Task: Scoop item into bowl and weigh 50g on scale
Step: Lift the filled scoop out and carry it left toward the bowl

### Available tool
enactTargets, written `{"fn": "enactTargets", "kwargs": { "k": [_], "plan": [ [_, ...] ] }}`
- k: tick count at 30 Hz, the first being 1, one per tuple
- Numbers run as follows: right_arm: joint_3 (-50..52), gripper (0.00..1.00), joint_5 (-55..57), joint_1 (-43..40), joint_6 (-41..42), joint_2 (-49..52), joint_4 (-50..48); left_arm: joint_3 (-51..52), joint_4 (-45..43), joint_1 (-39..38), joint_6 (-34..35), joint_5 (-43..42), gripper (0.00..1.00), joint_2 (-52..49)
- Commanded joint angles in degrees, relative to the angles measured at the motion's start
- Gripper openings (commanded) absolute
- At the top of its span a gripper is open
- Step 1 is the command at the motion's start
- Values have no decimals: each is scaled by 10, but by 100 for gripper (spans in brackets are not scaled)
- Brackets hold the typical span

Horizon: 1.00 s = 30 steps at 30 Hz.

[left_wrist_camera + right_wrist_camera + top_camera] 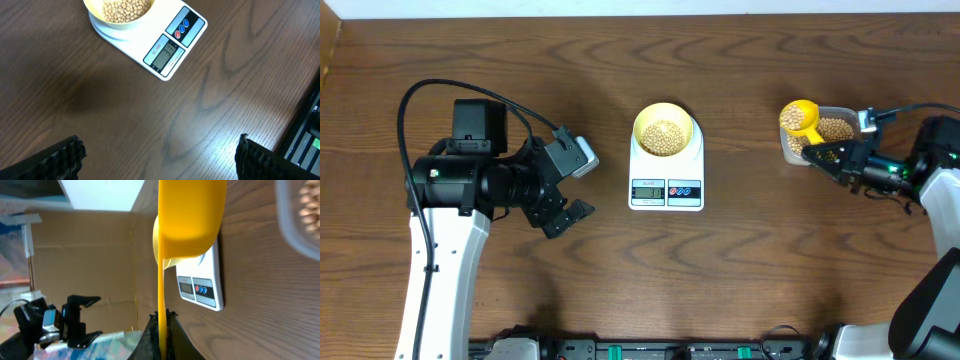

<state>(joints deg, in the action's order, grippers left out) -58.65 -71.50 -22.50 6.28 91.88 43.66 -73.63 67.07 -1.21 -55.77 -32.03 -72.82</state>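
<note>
overhead faces down; both wrist views catch the scale.

Leaves bare worktop open all round the scale, including a narrow lane between its left edge and the left hand, which hangs near and spread wide. Blocks the middle only with that scale and the bowl sitting on it. Crowds the right side: tub, spoon over its left end and right hand clamped on the handle, all well apart from the scale.
</note>
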Motion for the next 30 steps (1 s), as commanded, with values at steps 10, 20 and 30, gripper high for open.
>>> {"fn": "enactTargets", "kwargs": {
  "k": [10, 20, 30],
  "plan": [
    [-2, 1, -31, 66, 21, 0, -38, -3, 2, 3, -5, -5, 98, -2],
    [-2, 1, -30, 145, 34, 0, -90, -3, 2, 3, -5, -5, 98, -2],
    [-2, 1, 36, 212, 44, 0, -113, -3, 2, 3, -5, -5, 98, -2]
  ]
}}
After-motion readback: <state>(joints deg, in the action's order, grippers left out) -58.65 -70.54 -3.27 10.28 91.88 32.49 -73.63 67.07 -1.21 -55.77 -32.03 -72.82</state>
